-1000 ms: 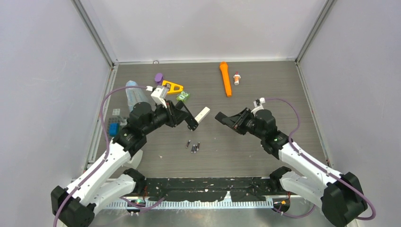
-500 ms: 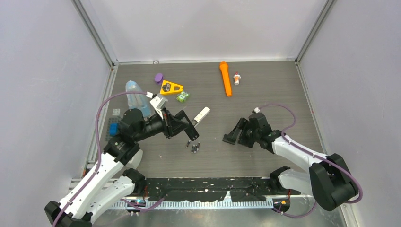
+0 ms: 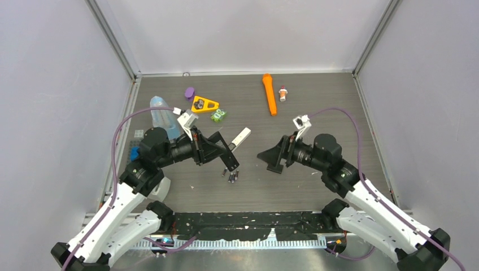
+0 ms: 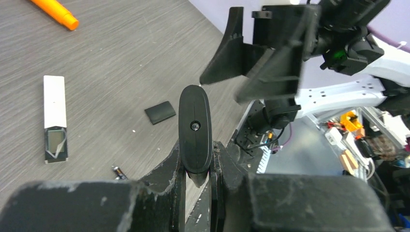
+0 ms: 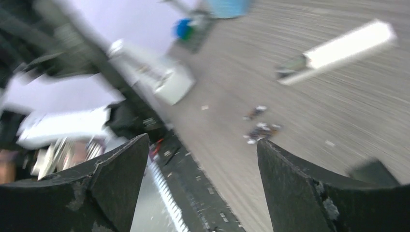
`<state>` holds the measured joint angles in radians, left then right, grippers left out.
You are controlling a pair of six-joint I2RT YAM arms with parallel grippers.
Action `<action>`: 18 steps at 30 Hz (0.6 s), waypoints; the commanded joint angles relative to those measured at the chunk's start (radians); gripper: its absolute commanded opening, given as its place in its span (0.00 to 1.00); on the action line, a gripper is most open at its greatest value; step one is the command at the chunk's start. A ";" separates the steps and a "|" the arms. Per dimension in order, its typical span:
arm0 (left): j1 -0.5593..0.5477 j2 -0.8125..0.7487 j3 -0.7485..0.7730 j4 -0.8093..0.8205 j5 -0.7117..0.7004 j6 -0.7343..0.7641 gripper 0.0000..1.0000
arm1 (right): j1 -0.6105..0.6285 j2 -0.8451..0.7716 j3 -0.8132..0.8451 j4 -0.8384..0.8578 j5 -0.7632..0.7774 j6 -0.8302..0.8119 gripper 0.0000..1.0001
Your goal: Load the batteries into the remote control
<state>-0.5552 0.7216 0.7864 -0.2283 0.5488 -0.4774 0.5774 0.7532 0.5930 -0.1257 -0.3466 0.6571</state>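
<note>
Near the remote control (image 3: 242, 136) lie the batteries (image 3: 232, 175).

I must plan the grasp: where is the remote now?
In the top view the remote lies flat at centre, just beyond the left gripper, with the batteries on its near side.

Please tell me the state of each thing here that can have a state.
remote control: lying flat, battery bay uncovered
batteries: lying loose, outside the remote control
dark cover: off, lying apart from the remote control
left gripper: shut
right gripper: open, empty
</note>
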 commanded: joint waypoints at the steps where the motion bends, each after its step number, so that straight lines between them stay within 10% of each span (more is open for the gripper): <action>1: -0.003 -0.006 0.041 0.054 0.086 -0.107 0.00 | 0.158 -0.040 0.028 0.284 -0.148 -0.104 0.91; 11: -0.002 -0.001 0.007 0.209 0.231 -0.281 0.00 | 0.377 0.124 0.172 0.283 -0.121 -0.218 0.94; 18: -0.003 -0.016 -0.058 0.396 0.262 -0.418 0.00 | 0.404 0.191 0.178 0.350 -0.204 -0.138 0.62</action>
<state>-0.5552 0.7231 0.7612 -0.0071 0.7662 -0.7895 0.9676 0.9264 0.7311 0.1379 -0.5018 0.4858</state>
